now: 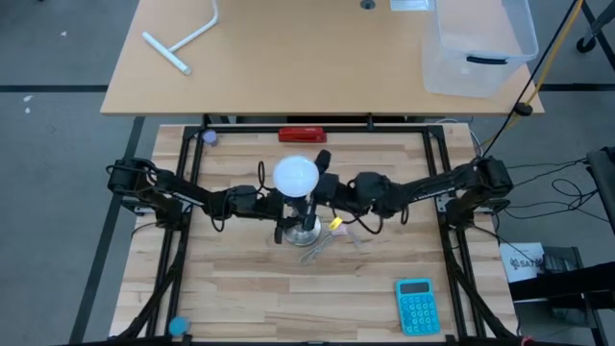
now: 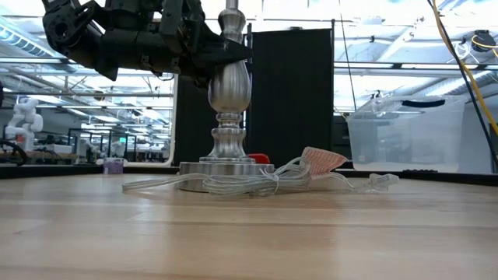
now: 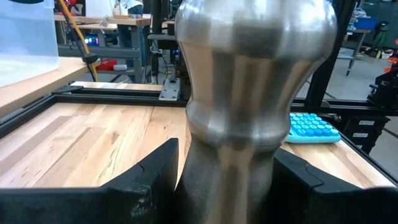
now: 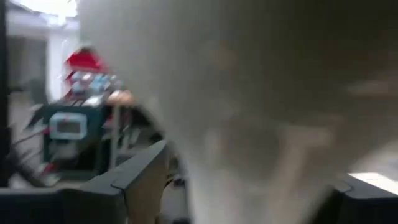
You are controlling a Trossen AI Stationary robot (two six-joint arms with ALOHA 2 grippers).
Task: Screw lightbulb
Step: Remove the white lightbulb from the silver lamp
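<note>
A white lightbulb (image 1: 295, 175) sits high over the middle of the table, above the silver lamp stand (image 2: 229, 93), whose round foot (image 1: 306, 231) rests on the wood. My left gripper (image 1: 284, 211) reaches in from the table's left and is shut on the stand's stem. My right gripper (image 1: 323, 185) comes from the right at bulb height, with the bulb (image 4: 249, 112) filling the space between its fingers. The low view cuts the bulb off; whether its base sits in the stand's top I cannot tell. My left gripper pinches the stand's bulging silver stem (image 3: 249, 143) between its two fingers (image 3: 155, 171), level, from the table's left. The stand is upright with its foot on the table. My right gripper has the bulb's tapering lower part (image 4: 261, 180) between its two fingers (image 4: 140, 177), coming from the table's right, roughly level. The bulb is high above the table over the stand; the blurred bulb hides the touching spots.
A clear cord with a pink piece (image 2: 319, 159) lies coiled by the stand's foot. A small yellow piece (image 1: 335, 223) lies beside it. A blue calculator (image 1: 417, 306) is near the front right, a red object (image 1: 302, 135) at the far edge, a clear bin (image 1: 476, 48) beyond.
</note>
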